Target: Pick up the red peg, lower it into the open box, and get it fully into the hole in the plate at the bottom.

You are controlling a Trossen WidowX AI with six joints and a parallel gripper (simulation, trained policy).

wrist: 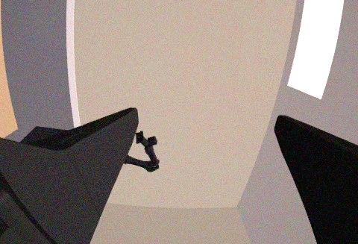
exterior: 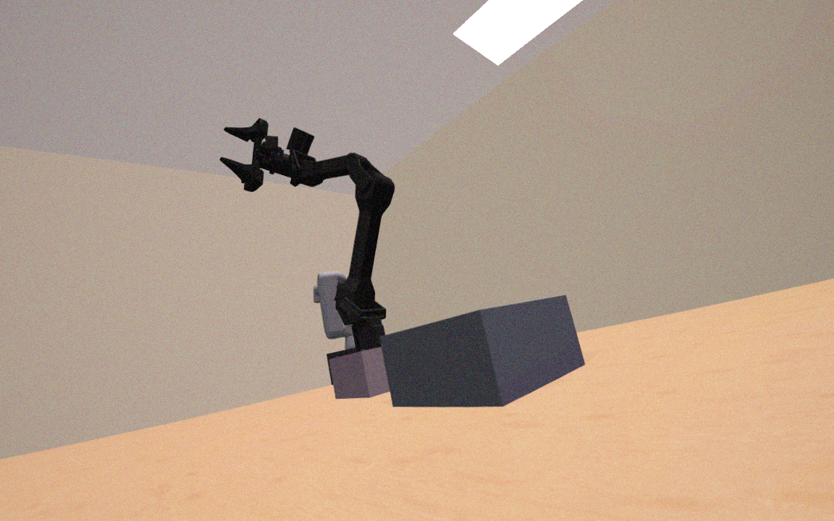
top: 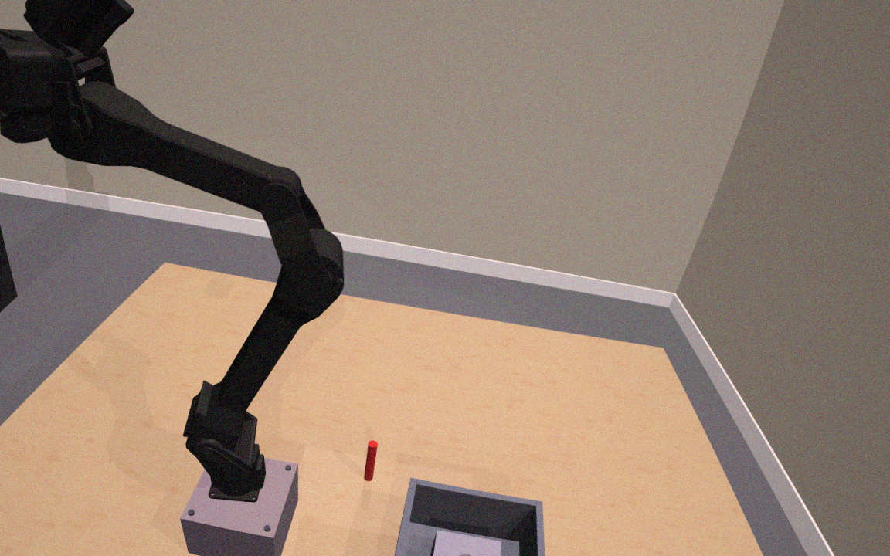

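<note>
on a pale wooden tabletop (top: 517, 415) (exterior: 277, 466), a red peg (top: 370, 461) stands upright between the arm's base block (top: 273, 476) (exterior: 349, 377) and an open box (top: 543, 529) (exterior: 446, 362), while the raised gripper (exterior: 223, 143) (wrist: 208, 119) has its fingers spread wide.

pincer: the pincer (exterior: 223, 143) is wide open up high, fingers pointing left, one above the other, nothing between them
arm: black arm (exterior: 368, 239), goes pretty much straight up, then bends over to the left at the top
block under the arm: pale purplish block (exterior: 350, 375), partly tucked behind the box
box: big dark blue-grey box (exterior: 439, 362) on the counter (exterior: 407, 459), right of the arm's foot; can't see inside from down here
grey thing: some light grey jointed shape (exterior: 331, 307) peeking out behind the lower arm, no clue what exactly
ceiling: bright white light panel (exterior: 517, 25) up top, right of the arm
</note>
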